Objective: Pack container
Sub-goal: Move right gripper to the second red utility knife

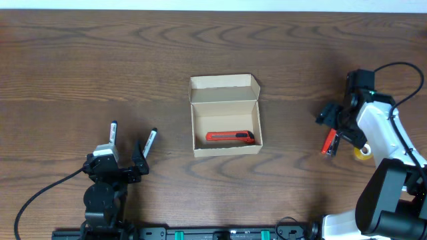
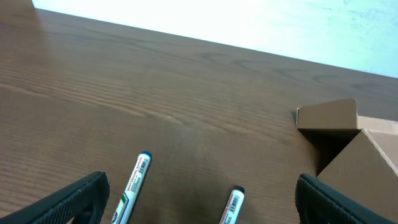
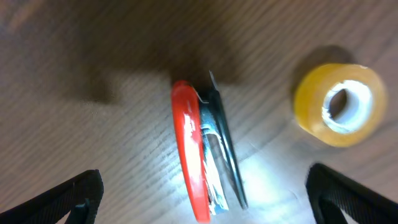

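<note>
Only one thing's packed so far: a red box cutter (image 1: 229, 137) lying in the open container (image 1: 224, 120) mid-table, lid up. Still out are two markers (image 2: 135, 186) by the left gripper (image 1: 125, 159), plus a red-handled tool (image 3: 189, 158) and a yellow tape roll (image 3: 339, 102) under the right gripper (image 1: 335, 128). Both sets of jaws are spread wide and holding nothing.

2 markers (image 2: 138, 180) L; red stapler (image 3: 189, 155), yellow tape (image 3: 339, 102) R; wood table (image 1: 100, 67).

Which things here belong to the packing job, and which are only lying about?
In the job:
container
red cutter lying inside it
red-handled tool, below the right fingers

Lying about for now, perhaps packed later:
two markers
yellow tape roll
</note>
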You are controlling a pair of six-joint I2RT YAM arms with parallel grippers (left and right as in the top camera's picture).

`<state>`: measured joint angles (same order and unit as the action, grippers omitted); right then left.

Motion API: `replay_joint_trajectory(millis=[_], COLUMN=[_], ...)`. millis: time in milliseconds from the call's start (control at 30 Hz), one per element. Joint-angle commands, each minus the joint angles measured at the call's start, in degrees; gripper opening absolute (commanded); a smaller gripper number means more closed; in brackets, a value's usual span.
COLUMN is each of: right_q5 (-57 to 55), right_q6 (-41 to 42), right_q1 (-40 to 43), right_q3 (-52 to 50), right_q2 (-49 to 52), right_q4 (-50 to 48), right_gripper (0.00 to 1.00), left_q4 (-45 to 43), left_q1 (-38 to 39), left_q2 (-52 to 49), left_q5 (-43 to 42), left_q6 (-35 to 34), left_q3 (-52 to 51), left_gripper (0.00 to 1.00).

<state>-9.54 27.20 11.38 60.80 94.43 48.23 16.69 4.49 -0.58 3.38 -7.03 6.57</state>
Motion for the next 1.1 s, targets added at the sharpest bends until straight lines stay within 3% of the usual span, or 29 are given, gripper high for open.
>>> replay_joint_trajectory(millis=[0, 333, 1067], right_q5=[0.6, 2.7, 4.0], right_q6=[-0.3, -6.0, -3.4], right_q1=[0.4, 0.4, 0.4], right_q3=[-4.2, -13.0, -14.5], right_q2=[-0.4, -0.4, 1.2], right_q4=[-3.3, -16.3, -19.7], right_gripper=[0.97, 0.97, 0.93], left_q4=[0.6, 0.6, 0.6], left_q1=[-0.3, -0.3, -0.3], left_q2=[0.3, 0.3, 0.3], left_q5=[-0.5, -0.5, -0.5], left_q6=[0.6, 0.6, 0.5], left_q3=[-1.3, -1.3, -1.3], left_gripper=[0.95, 0.95, 0.95])
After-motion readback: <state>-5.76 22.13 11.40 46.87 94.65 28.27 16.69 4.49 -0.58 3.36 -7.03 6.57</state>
